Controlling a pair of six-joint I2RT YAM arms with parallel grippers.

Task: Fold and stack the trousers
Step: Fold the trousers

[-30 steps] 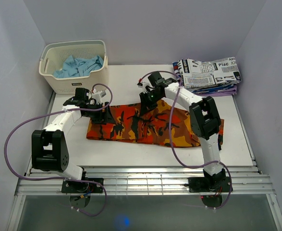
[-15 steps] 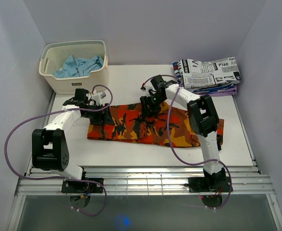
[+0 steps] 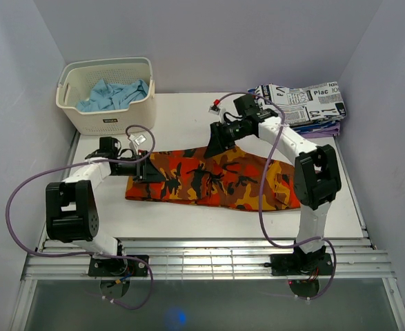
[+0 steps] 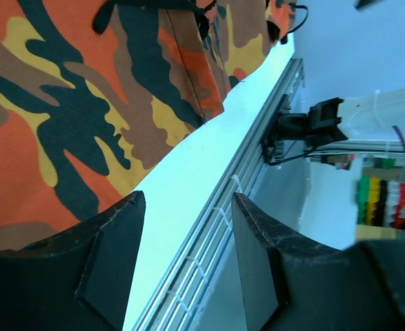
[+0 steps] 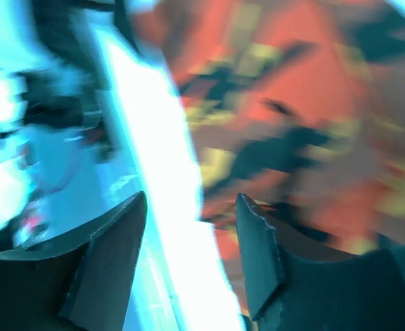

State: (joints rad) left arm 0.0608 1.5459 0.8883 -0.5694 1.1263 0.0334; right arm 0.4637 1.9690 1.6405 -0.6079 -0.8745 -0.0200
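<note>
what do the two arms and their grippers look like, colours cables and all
The left arm and right arm are white tube links between chunky black joint housings, on black bases. A thin purple cable loops loosely along each. The left gripper and right gripper each have two flat, matte black, wedge-shaped fingers.

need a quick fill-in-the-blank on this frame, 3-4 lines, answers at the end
1. The light blue cloth lies inside the ____.
2. The newspaper-print garment sits at the far ____ corner of the table.
3. The left gripper has its jaws ____, with nothing between them.
4. The right gripper is at the far edge of the camouflage ____.

Missing words: basket; right; open; trousers.
</note>
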